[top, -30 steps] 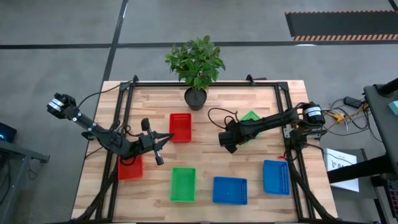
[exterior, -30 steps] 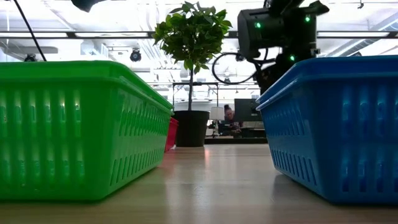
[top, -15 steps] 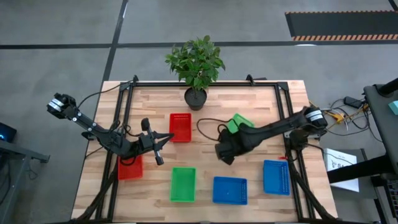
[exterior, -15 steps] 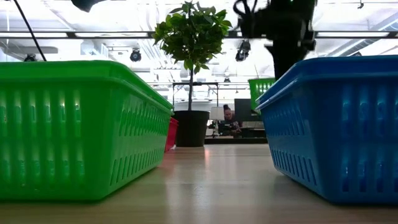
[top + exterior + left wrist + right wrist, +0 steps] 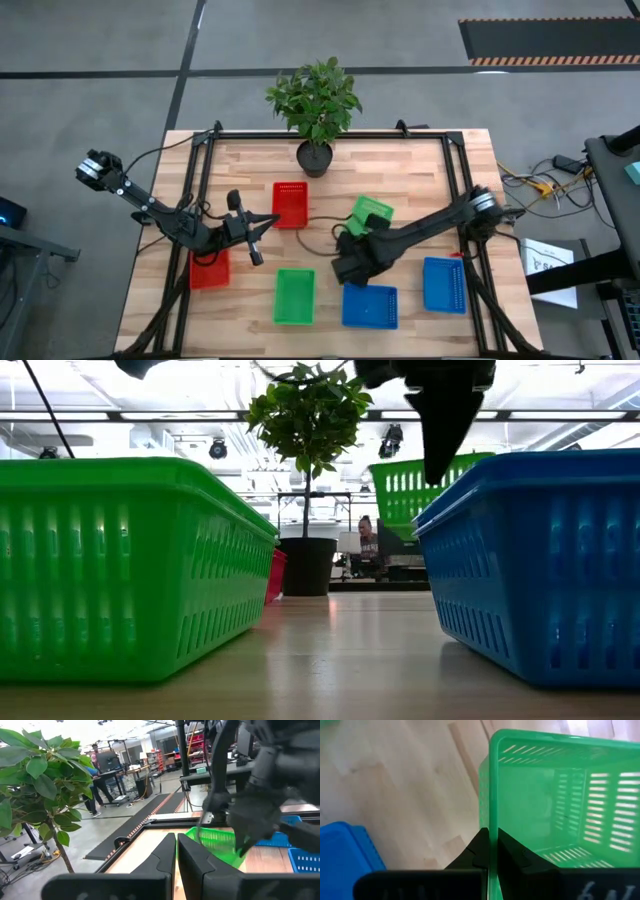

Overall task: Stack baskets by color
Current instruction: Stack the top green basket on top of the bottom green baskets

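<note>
High view looks straight down on the whole table [image 5: 420, 165]; low view sits at tabletop level, facing the room. Wrist views ride close — both share one green basket [image 5: 555, 795].

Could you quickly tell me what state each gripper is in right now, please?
Left gripper: closed, holding nothing.
Right gripper: closed on the rim of a green basket, carried above the table.

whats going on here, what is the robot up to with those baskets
The right hand is clamped on the rim of a green basket and carries it above the table, near the middle. Another green basket sits at the front edge beside two blue baskets. The left hand is shut and empty, hovering between two red baskets. Nothing looks stacked yet.
</note>
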Tool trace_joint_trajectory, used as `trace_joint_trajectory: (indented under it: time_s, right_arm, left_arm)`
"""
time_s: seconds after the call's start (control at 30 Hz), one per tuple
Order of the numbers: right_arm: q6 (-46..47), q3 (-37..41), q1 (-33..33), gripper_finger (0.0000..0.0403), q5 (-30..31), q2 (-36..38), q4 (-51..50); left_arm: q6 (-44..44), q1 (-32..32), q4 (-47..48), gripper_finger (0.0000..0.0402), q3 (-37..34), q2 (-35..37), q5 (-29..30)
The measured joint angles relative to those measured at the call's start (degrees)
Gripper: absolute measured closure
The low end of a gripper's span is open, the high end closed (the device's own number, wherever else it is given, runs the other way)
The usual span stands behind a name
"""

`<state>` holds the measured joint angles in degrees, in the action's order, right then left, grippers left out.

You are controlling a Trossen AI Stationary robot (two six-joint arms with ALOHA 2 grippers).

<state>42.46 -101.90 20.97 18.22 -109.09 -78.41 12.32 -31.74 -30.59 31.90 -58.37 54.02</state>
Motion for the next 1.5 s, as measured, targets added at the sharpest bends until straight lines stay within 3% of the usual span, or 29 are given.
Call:
trace_joint_trajectory:
  time_s: [0.23,0.53,0.97,1.5]
  right_arm:
    - [-4.5,-17.8,1.0,0.0394,0.1,-12.2,-11.3]
    - [-12.5,-31.6,3.5,0.0394,-0.3,-17.5,-11.1]
    - [-25.8,-32.7,9.5,0.0394,-2.3,-17.8,6.6]
    - [-23.0,-32.7,9.5,0.0394,-1.7,-20.4,17.2]
  left_arm:
    - [0.0,-0.7,-0.1,0.0401,0.0,0.0,0.0]
    - [0.0,-2.6,-0.4,0.0401,0.3,0.1,0.0]
    - [0.0,-3.3,-0.7,0.0401,0.3,0.3,0.0]
    - [0.0,-3.3,-1.0,0.0401,0.4,0.3,0.0]
